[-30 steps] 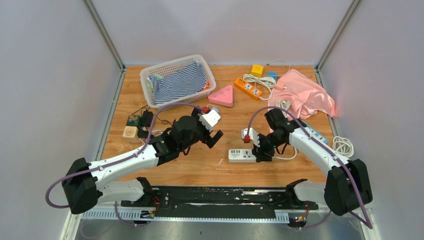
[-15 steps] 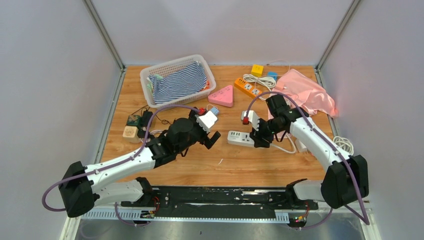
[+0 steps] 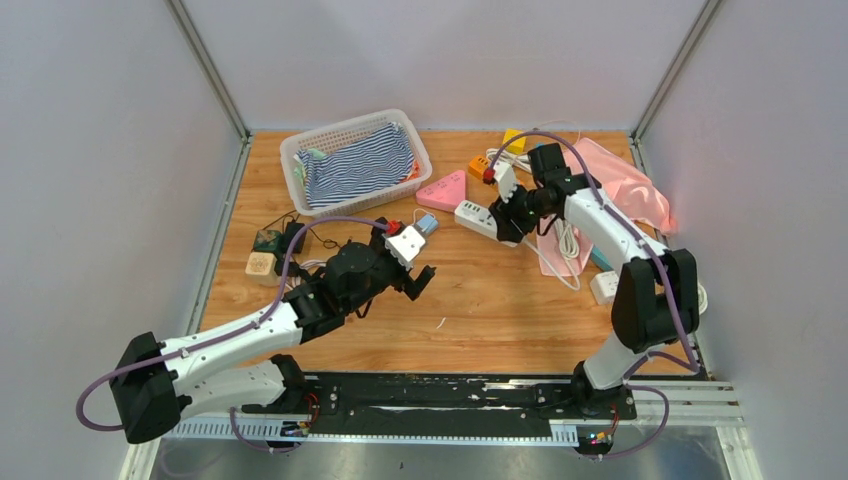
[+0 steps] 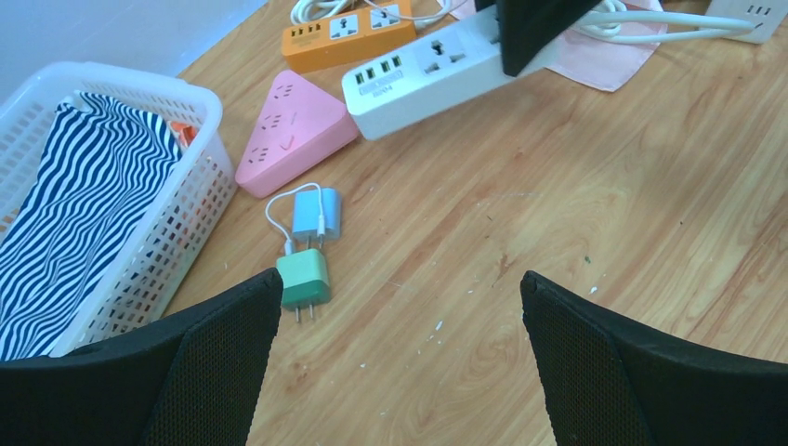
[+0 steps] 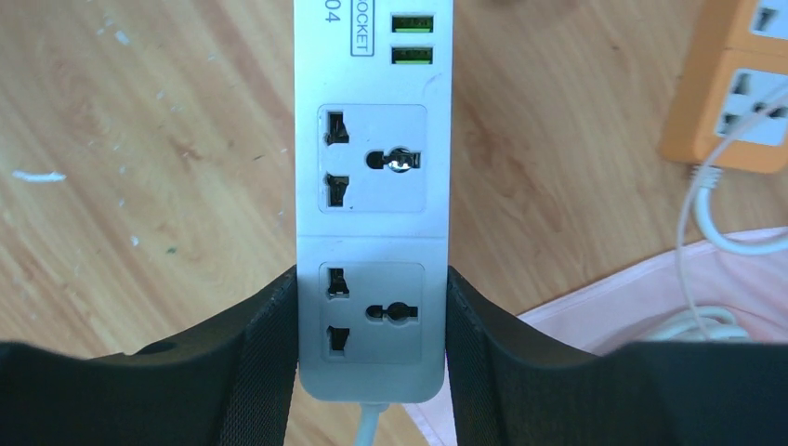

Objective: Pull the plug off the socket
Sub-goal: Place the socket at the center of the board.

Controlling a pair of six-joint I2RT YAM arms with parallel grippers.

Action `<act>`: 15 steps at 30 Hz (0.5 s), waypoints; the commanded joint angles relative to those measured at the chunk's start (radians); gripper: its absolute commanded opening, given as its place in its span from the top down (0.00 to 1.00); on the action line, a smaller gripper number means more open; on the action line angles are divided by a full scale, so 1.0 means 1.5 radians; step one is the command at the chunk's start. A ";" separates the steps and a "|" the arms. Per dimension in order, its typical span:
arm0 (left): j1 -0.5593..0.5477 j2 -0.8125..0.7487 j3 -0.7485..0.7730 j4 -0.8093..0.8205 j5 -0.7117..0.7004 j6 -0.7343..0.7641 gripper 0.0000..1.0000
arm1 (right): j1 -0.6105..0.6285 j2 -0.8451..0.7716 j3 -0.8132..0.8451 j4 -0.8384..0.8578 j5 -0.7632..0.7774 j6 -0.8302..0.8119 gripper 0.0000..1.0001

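My right gripper (image 5: 372,288) is shut on the cable end of a white power strip, the socket (image 5: 372,177). It holds the strip over the far middle of the table (image 3: 478,217), and both outlets seen in the right wrist view are empty. A green plug (image 4: 304,279) and a blue plug (image 4: 314,212) with a white lead lie loose on the wood. My left gripper (image 4: 400,283) hangs open over bare wood just right of the green plug, nothing between its fingers (image 4: 223,362). From above, the left gripper (image 3: 405,262) sits mid-table.
A white basket (image 3: 300,150) with a striped cloth stands far left. A pink triangular socket (image 3: 445,192), an orange power strip (image 4: 348,32) and a pink cloth (image 3: 620,185) lie at the back. Small chargers (image 3: 270,250) sit left, a coiled white cable (image 3: 685,292) right.
The right arm has carried the white power strip from near the table's middle to the far side. The left arm has stayed almost in place, still open.
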 commanded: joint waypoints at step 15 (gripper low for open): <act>-0.008 -0.099 -0.081 0.078 0.009 0.004 0.00 | -0.066 0.105 0.048 0.149 0.070 0.111 1.00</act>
